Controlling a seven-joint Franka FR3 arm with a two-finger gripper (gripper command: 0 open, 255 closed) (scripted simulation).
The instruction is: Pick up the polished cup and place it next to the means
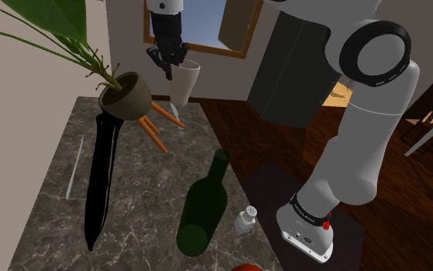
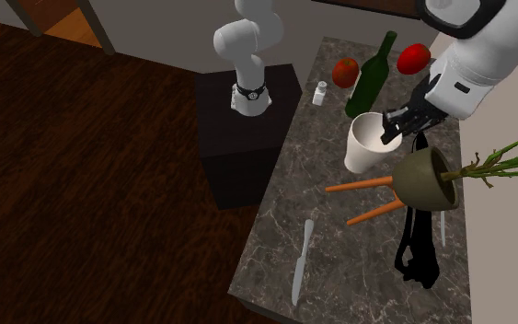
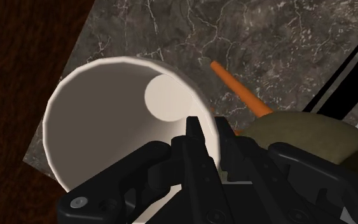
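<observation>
A plain white cup point(image 1: 184, 81) point(image 2: 365, 144) hangs tilted in the air above the dark marble counter point(image 1: 53, 208). My black gripper point(image 1: 168, 65) point(image 2: 397, 126) is shut on its rim, one finger inside and one outside the wall. In the wrist view the fingers point(image 3: 193, 137) pinch the cup's edge and the cup's point(image 3: 101, 121) pale inside and round bottom show. Right beside the cup lies an olive plant pot point(image 1: 128, 94) point(image 2: 424, 177) point(image 3: 317, 137) with orange legs, tipped on its side.
A long black object point(image 1: 103, 177) point(image 2: 418, 241) lies on the counter by the pot. A knife point(image 2: 301, 262) lies near the counter's edge. A green bottle point(image 1: 204, 206) point(image 2: 373, 75), a small shaker point(image 1: 245, 221) point(image 2: 320, 92) and two red fruits point(image 2: 345, 71) stand nearer the arm's stand.
</observation>
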